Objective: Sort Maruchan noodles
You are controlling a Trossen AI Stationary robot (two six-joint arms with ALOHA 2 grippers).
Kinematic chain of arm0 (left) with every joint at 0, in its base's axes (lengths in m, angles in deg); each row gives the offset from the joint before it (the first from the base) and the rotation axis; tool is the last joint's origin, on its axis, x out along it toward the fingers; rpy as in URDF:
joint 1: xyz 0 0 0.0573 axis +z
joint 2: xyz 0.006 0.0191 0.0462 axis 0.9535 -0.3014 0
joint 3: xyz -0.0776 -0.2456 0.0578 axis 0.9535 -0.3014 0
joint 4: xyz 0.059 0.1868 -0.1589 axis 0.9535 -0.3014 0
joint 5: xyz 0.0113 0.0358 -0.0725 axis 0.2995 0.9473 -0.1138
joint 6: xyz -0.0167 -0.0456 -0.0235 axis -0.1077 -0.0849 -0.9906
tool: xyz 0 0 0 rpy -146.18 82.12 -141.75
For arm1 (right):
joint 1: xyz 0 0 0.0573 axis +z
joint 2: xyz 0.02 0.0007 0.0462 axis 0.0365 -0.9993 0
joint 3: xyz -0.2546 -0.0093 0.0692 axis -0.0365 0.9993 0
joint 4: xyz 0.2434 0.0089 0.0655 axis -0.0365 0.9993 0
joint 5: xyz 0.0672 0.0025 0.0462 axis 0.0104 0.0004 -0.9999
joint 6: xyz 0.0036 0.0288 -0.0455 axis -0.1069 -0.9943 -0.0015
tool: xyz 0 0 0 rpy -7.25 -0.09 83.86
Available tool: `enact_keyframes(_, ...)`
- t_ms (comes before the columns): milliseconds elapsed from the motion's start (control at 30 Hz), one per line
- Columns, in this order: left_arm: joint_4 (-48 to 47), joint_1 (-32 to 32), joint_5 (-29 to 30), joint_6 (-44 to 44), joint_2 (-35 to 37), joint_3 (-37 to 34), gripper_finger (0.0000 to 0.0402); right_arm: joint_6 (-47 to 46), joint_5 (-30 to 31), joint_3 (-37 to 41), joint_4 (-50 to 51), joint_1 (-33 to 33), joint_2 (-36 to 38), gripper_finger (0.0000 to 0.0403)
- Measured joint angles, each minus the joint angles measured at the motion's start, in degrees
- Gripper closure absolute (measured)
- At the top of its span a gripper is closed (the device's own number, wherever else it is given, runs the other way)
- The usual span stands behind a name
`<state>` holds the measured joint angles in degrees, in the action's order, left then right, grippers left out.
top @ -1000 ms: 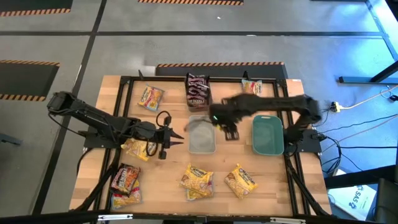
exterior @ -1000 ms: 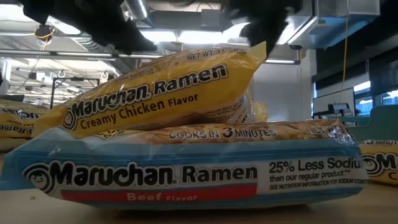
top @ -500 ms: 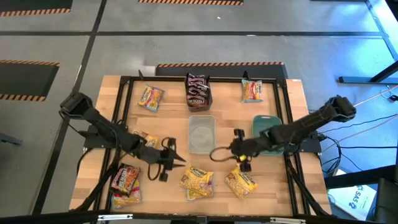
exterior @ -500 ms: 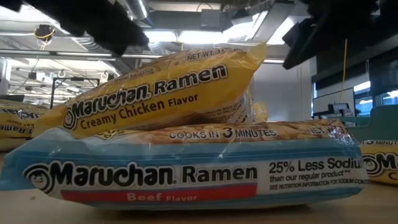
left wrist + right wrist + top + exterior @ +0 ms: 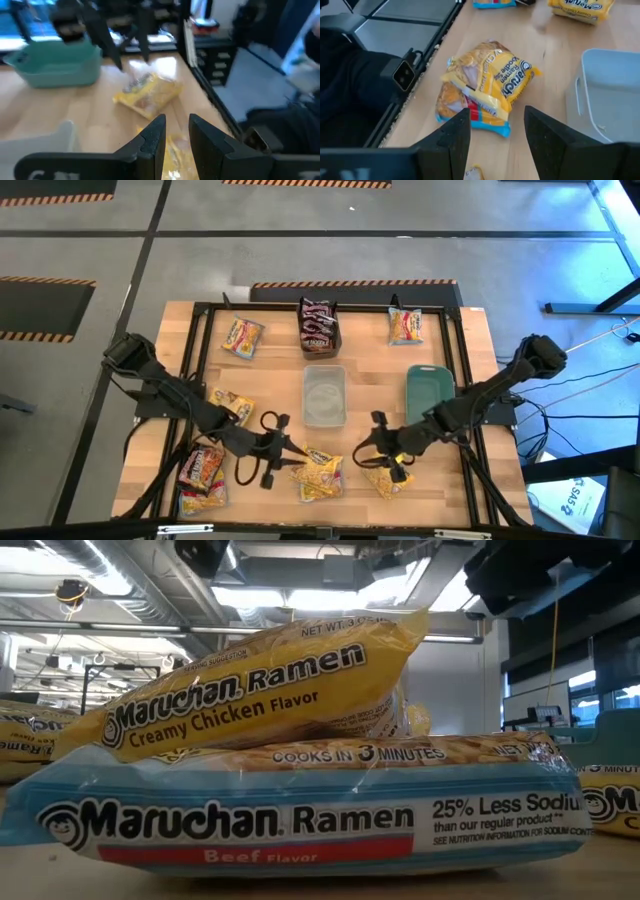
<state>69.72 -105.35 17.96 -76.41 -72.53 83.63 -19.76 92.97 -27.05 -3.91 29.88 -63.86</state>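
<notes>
Maruchan noodles lie scattered on the wooden table. A yellow packet (image 5: pixel 270 690) lies on top of a blue-edged one (image 5: pixel 300 820) in a pile (image 5: pixel 318 472) near the front edge. Another yellow packet (image 5: pixel 387 477) lies to its right. My left gripper (image 5: pixel 288 448) hovers at the pile's left side, open by a narrow gap (image 5: pixel 177 132), with nothing between its fingers. My right gripper (image 5: pixel 378 455) hangs open (image 5: pixel 495 132) over the right packet and points at the pile (image 5: pixel 485 85). It also shows in the left wrist view (image 5: pixel 125 45), above that packet (image 5: pixel 150 95).
A dark bin (image 5: pixel 320 325) with brown packets stands at the far middle, with a clear bin (image 5: pixel 324 395) nearer and a teal bin (image 5: pixel 430 395) to the right. Loose packets lie at the far left (image 5: pixel 243 337), far right (image 5: pixel 405 326), left (image 5: pixel 230 405) and near left (image 5: pixel 203 470).
My left gripper has swung toward the near edge, up to the middle pile. My right gripper has come away from the clear bin toward the near edge, sunk lower and turned, ending over the right yellow packet. No packets have moved.
</notes>
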Motion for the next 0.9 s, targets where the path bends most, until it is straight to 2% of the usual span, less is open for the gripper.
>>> enact_keyframes(100, -0.5, 0.8, 1.8, 1.8, 0.0, 0.0, 0.0316, 0.0, -0.2, 0.0, 0.2, -0.1, 0.0, 0.0237)
enact_keyframes(167, -0.6, 1.6, 0.9, 3.0, 0.0, 0.0, 0.0301, 0.0, -0.2, 0.0, 0.2, -0.1, 0.0, 0.0237)
enact_keyframes(267, -2.9, 2.9, -1.0, 3.0, 0.0, 0.0, 0.0269, -0.7, -0.4, 0.0, -0.2, -0.1, 0.0, 0.0237)
enact_keyframes(433, -2.5, 3.9, -2.3, 2.9, 0.0, 0.0, 0.0212, -3.0, -4.7, 0.0, 0.0, -0.1, 0.0, 0.0237)
enact_keyframes(600, -3.9, 4.0, -1.0, 2.9, 0.0, 0.0, 0.0175, -3.0, -2.4, 0.0, -0.3, -0.1, 0.0, 0.0237)
enact_keyframes(733, -5.6, 3.2, -1.4, 3.3, 0.0, 0.9, 0.0173, -3.0, -0.6, 0.0, -0.3, -0.1, 0.0, 0.0237)
enact_keyframes(800, -10.0, 1.9, -1.5, 2.8, 0.0, 4.0, 0.0176, -3.0, -0.7, -0.1, -0.9, -0.2, 0.0, 0.0237)
enact_keyframes(900, -22.6, -0.8, -0.8, 0.8, -0.2, 10.9, 0.0178, -2.8, -0.8, -0.7, -1.3, -0.1, 0.0, 0.0237)
